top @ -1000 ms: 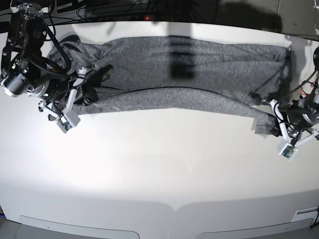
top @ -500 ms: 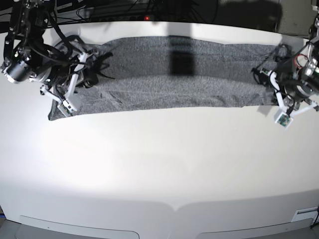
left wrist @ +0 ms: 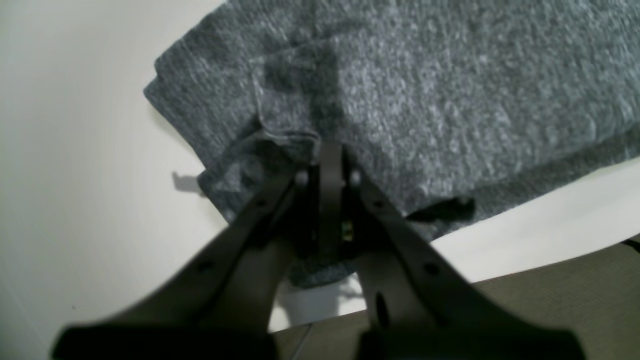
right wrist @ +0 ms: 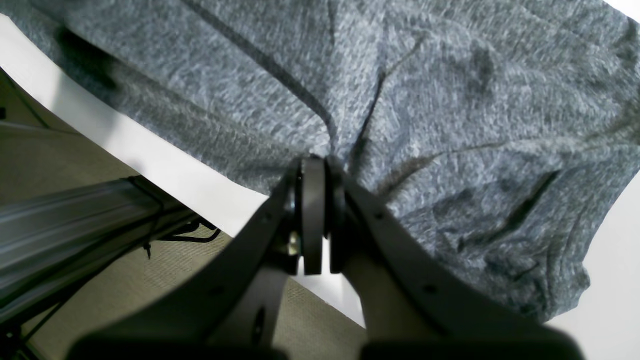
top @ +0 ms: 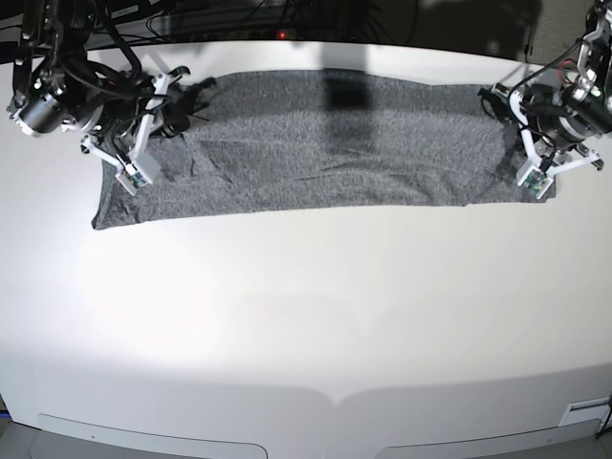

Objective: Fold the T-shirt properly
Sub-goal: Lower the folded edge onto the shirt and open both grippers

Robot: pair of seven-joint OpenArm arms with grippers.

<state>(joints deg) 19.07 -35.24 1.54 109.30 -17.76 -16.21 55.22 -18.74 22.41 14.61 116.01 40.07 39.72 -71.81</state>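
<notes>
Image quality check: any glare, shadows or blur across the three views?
Base: glare washes the table; a dark shadow band crosses the T-shirt. Left wrist: left gripper out of focus, knit soft. Right wrist: right gripper blurred at the base, fabric sharper.

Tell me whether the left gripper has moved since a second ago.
Yes. The left gripper has carried its T-shirt end toward the table's far edge.

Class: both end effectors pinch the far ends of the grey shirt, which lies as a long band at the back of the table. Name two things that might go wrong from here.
1. The T-shirt lies close to the table's far edge; a pull that way may drag cloth over it.
2. The right end effector and left end effector each pinch only a small bunch of fabric, so a corner might slip out mid-fold.
</notes>
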